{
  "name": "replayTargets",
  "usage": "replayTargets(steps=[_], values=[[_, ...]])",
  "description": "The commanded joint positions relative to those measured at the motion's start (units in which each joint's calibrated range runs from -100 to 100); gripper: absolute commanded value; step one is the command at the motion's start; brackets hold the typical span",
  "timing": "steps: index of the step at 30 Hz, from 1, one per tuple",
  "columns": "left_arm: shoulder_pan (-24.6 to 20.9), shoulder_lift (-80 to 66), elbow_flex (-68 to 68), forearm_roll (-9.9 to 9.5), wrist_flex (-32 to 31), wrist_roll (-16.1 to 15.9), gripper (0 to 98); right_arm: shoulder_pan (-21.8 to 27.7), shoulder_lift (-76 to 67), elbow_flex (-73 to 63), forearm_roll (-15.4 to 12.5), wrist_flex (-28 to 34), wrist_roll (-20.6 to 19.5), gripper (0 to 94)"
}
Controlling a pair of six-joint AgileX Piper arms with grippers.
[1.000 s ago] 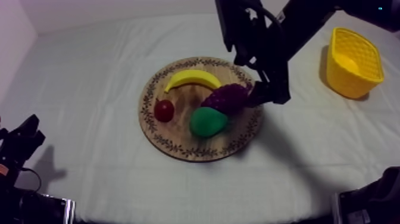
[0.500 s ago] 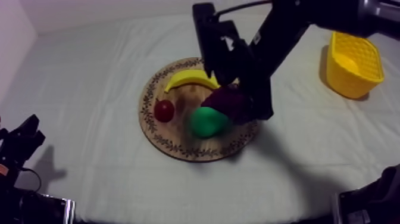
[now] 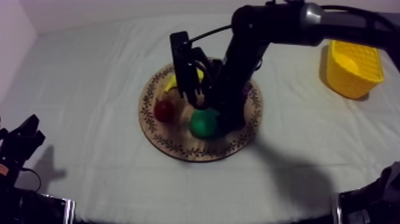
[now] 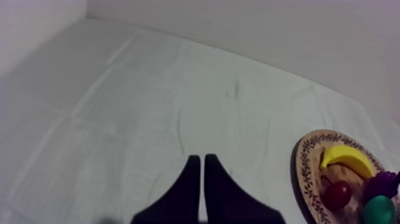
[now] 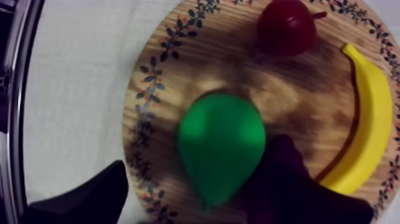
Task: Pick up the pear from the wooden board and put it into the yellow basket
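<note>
The green pear (image 3: 204, 123) lies on the round wooden board (image 3: 178, 146), beside a small red fruit (image 3: 164, 111) and a banana (image 3: 172, 84). My right arm reaches in from the upper right, and its gripper (image 3: 221, 117) hangs just over the pear and covers the grapes. In the right wrist view the right gripper (image 5: 190, 199) is open, with the pear (image 5: 221, 146) between its spread fingers and not touched by them. A dark purple mass, probably the grapes (image 5: 291, 179), sits against the pear. My left gripper (image 4: 200, 179) is shut on nothing, raised above the table's left.
The yellow basket (image 3: 354, 62) stands at the far right of the table, upright. From the left wrist view the board (image 4: 305, 173) with its fruit lies off to one side, across bare cloth.
My right arm has swung left across the board, from its right rim to over the pear, and now covers the grapes. The left arm has not moved.
</note>
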Motion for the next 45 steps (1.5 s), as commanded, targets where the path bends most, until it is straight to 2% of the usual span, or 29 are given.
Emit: replayTargets(steps=[1,8,14,23,29,36,41,45], values=[[0.0,0.0,-0.1,-0.01,0.0,0.0,0.1,-0.1,2.5,-1.5,0.0,-0.1,-0.1,67.8],[0.0,0.0,-0.1,-0.01,0.0,0.0,0.1,-0.1,8.0,-5.4,-0.1,-1.1,-0.2,66.6],[0.0,0.0,-0.1,-0.01,0.0,0.0,0.1,-0.1,11.3,-6.7,0.1,-2.3,0.2,61.5],[0.0,0.0,-0.1,-0.01,0.0,0.0,0.1,0.3,12.8,-6.8,-0.4,-3.3,1.6,38.8],[0.0,0.0,-0.1,-0.01,0.0,0.0,0.1,1.8,9.1,-7.9,-0.8,-0.7,2.1,34.3],[0.0,0.0,-0.1,-0.01,0.0,0.0,0.1,6.6,-0.4,-10.8,-1.7,4.3,2.4,34.4],[0.0,0.0,-0.1,-0.01,0.0,0.0,0.1,12.6,-6.1,-15.2,-2.4,8.7,2.3,34.9],[0.0,0.0,-0.1,-0.01,0.0,0.0,0.1,17.7,-8.7,-20.2,-3.0,11.7,0.6,35.8]])
